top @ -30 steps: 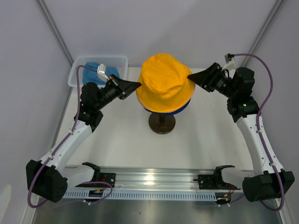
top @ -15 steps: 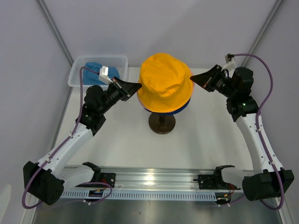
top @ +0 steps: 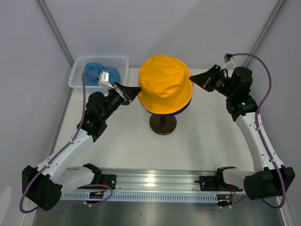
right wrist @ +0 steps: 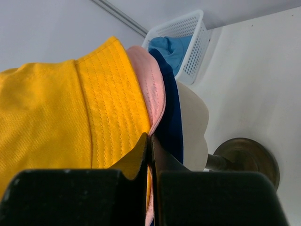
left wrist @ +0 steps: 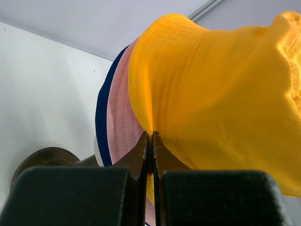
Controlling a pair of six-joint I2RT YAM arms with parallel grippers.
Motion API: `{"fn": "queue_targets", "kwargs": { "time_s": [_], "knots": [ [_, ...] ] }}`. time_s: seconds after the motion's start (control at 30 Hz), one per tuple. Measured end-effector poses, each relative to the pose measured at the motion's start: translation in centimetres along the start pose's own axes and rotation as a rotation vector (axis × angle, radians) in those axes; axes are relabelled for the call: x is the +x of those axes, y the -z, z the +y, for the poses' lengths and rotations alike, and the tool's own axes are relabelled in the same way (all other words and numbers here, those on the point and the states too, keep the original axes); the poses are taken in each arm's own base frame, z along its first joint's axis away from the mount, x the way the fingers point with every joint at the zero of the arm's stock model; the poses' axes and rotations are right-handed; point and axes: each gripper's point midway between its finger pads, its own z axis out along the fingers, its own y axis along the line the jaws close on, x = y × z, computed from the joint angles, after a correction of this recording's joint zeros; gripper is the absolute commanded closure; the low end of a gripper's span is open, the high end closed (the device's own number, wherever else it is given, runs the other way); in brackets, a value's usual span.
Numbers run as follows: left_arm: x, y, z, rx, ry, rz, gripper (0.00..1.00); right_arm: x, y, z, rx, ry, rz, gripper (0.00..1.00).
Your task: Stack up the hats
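The white table (top: 127, 141) bears a dark round stand (top: 163, 126) and a mesh basket (top: 76, 77).

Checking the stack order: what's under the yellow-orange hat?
A pink hat, then a dark blue hat, then the cream mannequin head. Only their edges show; the rest is covered.

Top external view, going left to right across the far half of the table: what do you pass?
White mesh basket → left gripper → yellow-orange hat → right gripper.
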Motion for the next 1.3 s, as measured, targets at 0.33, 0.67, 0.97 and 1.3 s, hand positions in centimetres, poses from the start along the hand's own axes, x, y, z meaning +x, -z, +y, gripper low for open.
{"fn": "queue_targets", "kwargs": {
  "time_s": [0.33,0.67,0.97,1.3],
  "knots": [
    [1.4,1.2,3.4,-0.138,-0.113,0.066,0.4,-0.5,-0.1,-1.5,0.037,0.008,0.05,0.25],
    [-11.9,3.9,3.3,-0.303,-0.212,-0.208,0.04,-8.8,6.6,0.4,0.16,0.171,-0.152,0.01],
    [-23.7,-2.4,12.5,-0.648,-0.317,-0.279,0.02,-9.2,8.4,-6.8,0.44,0.146,-0.242,0.0],
    [-21.6,-8.6,33.4,-1.03,-0.258,-0.054,0.07,-7.9,6.7,-14.2,0.602,0.09,-0.197,0.01]
  ]
}}
